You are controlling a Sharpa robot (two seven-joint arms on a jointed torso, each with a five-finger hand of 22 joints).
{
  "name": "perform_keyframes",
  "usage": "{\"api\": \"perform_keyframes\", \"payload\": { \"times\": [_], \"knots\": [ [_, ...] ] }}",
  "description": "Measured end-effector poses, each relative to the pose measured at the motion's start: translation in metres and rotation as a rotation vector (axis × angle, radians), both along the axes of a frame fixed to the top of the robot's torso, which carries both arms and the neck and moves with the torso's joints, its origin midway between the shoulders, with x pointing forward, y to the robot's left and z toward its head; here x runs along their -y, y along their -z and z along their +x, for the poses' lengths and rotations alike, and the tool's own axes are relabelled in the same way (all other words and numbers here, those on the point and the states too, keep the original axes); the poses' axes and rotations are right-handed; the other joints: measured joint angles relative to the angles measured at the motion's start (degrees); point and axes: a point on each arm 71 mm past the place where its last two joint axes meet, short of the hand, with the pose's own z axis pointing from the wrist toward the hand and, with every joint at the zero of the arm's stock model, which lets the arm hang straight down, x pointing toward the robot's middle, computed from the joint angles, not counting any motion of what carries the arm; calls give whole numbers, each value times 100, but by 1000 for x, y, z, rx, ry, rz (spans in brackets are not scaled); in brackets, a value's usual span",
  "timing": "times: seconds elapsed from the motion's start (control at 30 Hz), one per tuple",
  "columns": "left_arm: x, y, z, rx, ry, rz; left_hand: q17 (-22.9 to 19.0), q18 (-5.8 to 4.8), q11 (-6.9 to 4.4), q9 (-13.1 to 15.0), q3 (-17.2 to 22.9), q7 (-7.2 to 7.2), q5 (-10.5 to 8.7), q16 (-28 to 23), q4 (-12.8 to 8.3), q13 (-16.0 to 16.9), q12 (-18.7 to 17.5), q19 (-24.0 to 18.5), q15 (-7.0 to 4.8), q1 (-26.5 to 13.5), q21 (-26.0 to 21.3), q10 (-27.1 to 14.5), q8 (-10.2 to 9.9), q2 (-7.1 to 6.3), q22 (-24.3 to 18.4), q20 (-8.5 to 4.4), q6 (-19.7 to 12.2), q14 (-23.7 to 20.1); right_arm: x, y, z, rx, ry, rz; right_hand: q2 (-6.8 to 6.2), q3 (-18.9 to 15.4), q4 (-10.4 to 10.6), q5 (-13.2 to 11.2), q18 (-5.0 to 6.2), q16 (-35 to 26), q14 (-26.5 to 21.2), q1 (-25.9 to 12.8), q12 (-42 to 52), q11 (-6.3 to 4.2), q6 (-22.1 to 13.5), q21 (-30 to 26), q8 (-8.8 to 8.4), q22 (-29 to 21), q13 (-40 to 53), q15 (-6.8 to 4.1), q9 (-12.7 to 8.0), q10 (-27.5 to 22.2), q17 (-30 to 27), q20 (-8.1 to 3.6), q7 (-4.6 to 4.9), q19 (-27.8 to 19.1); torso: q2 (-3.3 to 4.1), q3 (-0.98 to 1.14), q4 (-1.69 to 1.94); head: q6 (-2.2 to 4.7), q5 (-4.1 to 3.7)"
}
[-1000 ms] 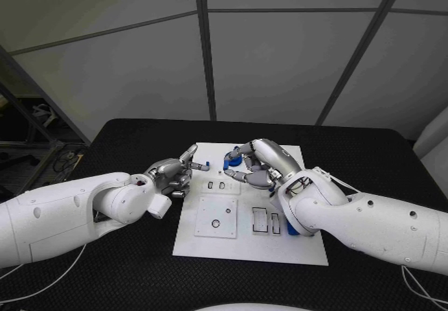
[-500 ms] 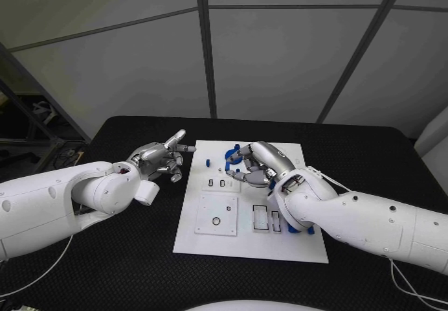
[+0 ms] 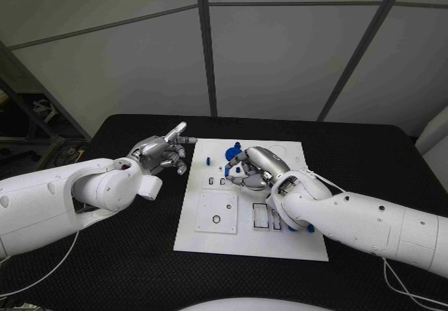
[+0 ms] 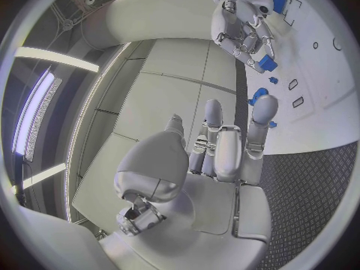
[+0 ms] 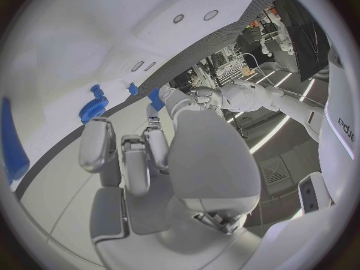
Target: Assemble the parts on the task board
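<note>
Matt white task board (image 3: 219, 241) — on rough, textured black table (image 3: 112, 259).

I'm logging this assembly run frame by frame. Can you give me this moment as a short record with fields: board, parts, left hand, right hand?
board: white task board flat in the middle of the black table
parts: blue gear-like part near the board's far edge; small blue peg by its left edge
left hand: left hand raised beside the board's far left corner, holding nothing, fingers apart
right hand: right hand over the board's far half, a blue part at its fingertips
</note>
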Motion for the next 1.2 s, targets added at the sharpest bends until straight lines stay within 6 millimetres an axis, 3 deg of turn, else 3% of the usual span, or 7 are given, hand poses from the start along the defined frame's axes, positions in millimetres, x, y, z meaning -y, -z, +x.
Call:
{"api": "perform_keyframes", "payload": {
  "times": [0.53,0.67,0.87,1.2],
  "knots": [
    [5,-1,-1,5,-3,-12,16,1,6,1,-2,-10,0,-21,-76,-17,0,-60,21,51,-76,-36,67,-55,-82,19,-10,-21,-4,8,4,-48,-1,-65,-2,1,2,0,0,-22,0,0,0,0,13,0,-30,-25,-5,0,0,0,-1,0,13,0,-4,-5,3,-40,1],
    [5,-2,-1,11,-5,-17,-306,0,19,1,5,11,-22,-178,-183,-63,-21,-327,20,193,-424,-167,120,-81,-424,28,-51,-221,-4,9,4,-58,0,-82,-3,12,12,0,0,-22,0,0,0,0,12,0,-18,-39,-5,0,0,0,-1,0,13,0,-4,-6,3,-47,-2],
    [5,-2,-1,18,-10,-25,-802,0,38,1,7,35,-22,-439,-308,-151,-73,-420,45,360,-599,-311,210,-78,-600,52,-115,-496,-4,11,5,-67,3,-102,-17,12,12,-1,0,-22,0,-14,0,0,12,0,-4,-39,-5,0,0,0,-1,0,12,0,-4,-5,3,-52,-2],
    [7,-3,-1,25,-12,-35,-893,1,31,1,8,21,-22,-466,-371,-193,-102,-429,51,428,-643,-319,253,-100,-654,61,-142,-502,-3,14,8,-76,13,-127,-7,11,12,-11,0,-22,0,-4,-37,0,9,0,-5,-44,-20,0,0,0,-2,0,9,0,-4,-3,3,-68,-2]
  ]
}}
